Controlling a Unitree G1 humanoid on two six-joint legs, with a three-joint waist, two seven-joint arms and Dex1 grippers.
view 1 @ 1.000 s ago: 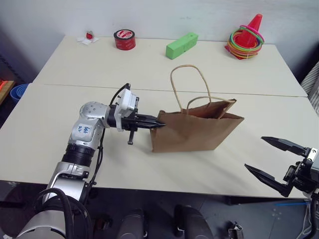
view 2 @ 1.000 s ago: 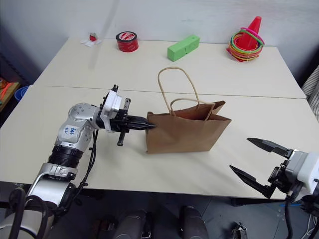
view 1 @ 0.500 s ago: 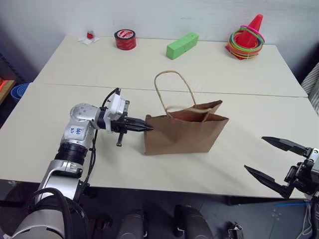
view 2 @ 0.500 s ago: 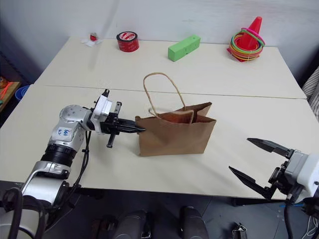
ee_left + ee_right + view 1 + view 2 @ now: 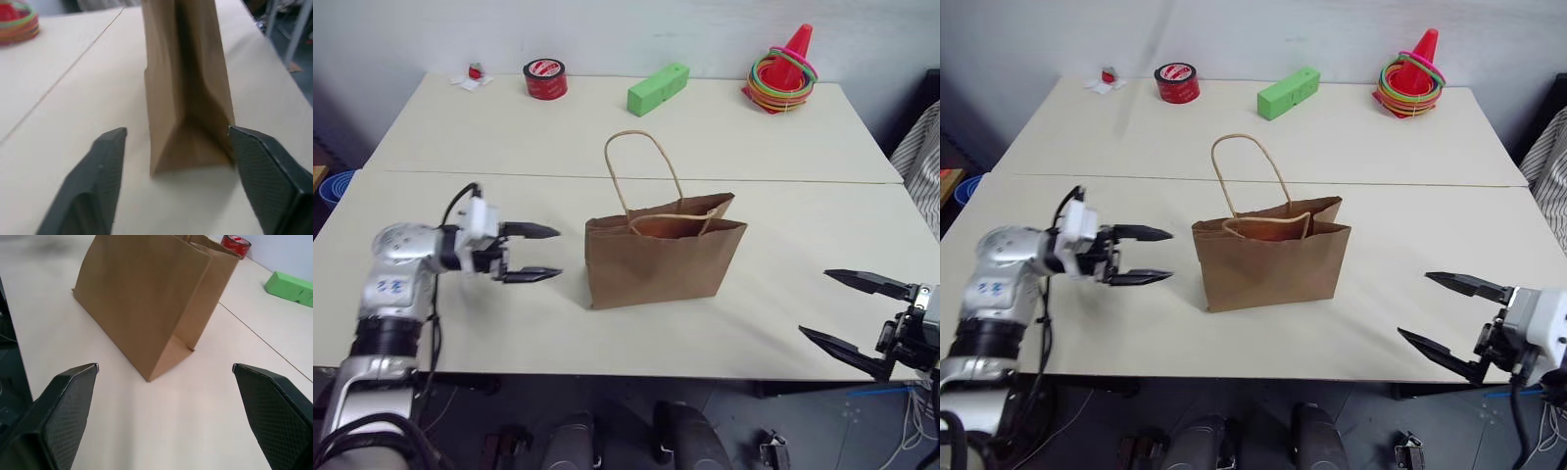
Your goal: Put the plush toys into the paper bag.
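Currently: paper bag [image 5: 656, 262] upright at mid-desk [image 5: 509, 147], both grippers clear of it.

Ordered by size: the desk carries the brown bag, mouth up, one cord handle raised, one folded along the rim. Left gripper [image 5: 540, 254] sits just beside the bag's left end, fingers spread wide, holding nothing. Right gripper [image 5: 850, 313] hangs at the near right desk edge, well apart from the bag, fingers wide open and empty. Along the far edge: ring-stacked cone [image 5: 781, 72], green block [image 5: 657, 88], red tape roll [image 5: 545, 78].

Matt kraft paper bag [image 5: 656, 259], smooth tabletop [image 5: 509, 147]
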